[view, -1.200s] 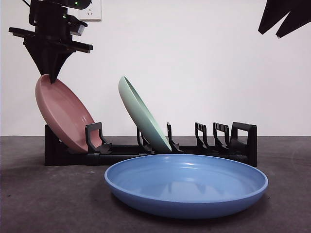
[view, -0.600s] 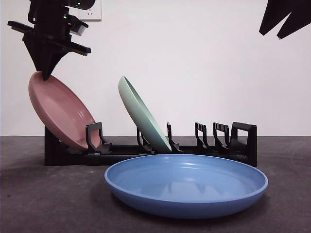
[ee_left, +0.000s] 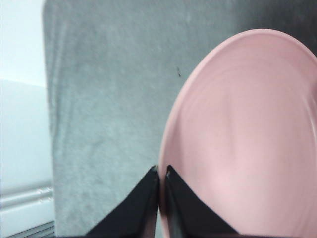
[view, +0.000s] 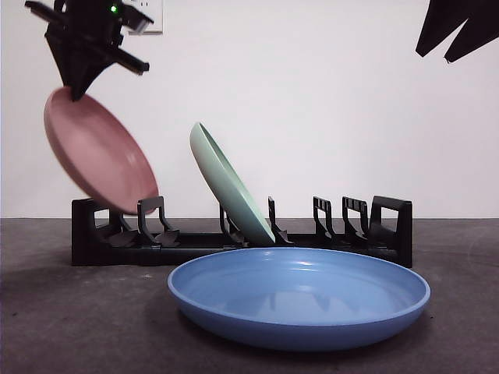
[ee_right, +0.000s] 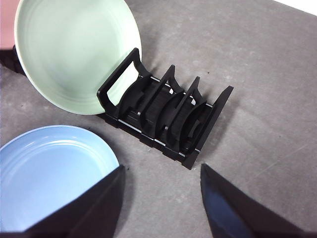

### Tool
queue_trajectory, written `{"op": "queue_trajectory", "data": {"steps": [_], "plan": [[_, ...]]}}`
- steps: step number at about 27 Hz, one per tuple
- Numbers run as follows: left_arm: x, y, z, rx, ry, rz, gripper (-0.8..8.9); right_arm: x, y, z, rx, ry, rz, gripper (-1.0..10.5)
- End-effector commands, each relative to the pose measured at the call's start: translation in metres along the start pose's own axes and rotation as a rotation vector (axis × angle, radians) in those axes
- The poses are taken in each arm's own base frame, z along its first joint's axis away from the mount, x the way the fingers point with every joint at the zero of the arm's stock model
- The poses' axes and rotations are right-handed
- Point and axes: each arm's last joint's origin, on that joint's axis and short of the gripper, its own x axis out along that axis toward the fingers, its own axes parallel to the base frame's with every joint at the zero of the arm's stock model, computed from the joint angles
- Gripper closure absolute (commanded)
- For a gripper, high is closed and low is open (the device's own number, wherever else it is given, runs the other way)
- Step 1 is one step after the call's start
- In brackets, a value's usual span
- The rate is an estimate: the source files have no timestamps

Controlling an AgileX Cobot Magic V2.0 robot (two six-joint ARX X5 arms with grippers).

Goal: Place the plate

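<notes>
Left gripper (view: pixel 76 95): fingers (ee_left: pixel 148 198) pinched nearly together on the upper rim of the round pink ceramic plate (view: pixel 97 152).

Change: over the last second the pink plate has risen partway out of the end slot of the black plastic dish rack (view: pixel 234 238); its lower edge is still down at the height of the dividers, tilted toward 11 o'clock. Judged: placement reopened, plate being repositioned or removed.

Room: pale green plate (view: pixel 228 187) leans in the rack at 3 o'clock of it, apart. Large blue plate (view: pixel 299 296) lies flat on the grey counter (view: pixel 62 327), before the rack.

Right gripper (ee_right: pixel 161 198): waiting, fingers wide apart, empty.
</notes>
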Motion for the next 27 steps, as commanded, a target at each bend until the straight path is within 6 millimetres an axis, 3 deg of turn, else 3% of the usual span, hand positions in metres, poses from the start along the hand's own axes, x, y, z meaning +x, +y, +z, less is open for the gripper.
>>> {"op": "queue_trajectory", "data": {"steps": [1, 9, 16, 27], "plan": [[-0.009, 0.002, 0.008, 0.002, -0.037, 0.009, 8.03, 0.0, 0.001, 0.003, 0.008, -0.008, 0.006, 7.1], [-0.03, 0.02, 0.007, -0.016, -0.053, 0.036, 8.03, 0.0, 0.001, 0.003, 0.015, -0.008, 0.007, 7.1], [-0.033, 0.032, 0.0, -0.066, -0.019, 0.04, 8.03, 0.0, 0.001, 0.003, 0.015, -0.007, 0.007, 7.1], [-0.043, 0.062, -0.011, -0.169, -0.029, -0.142, 8.03, 0.0, 0.001, 0.002, 0.017, 0.008, 0.008, 7.1]]}}
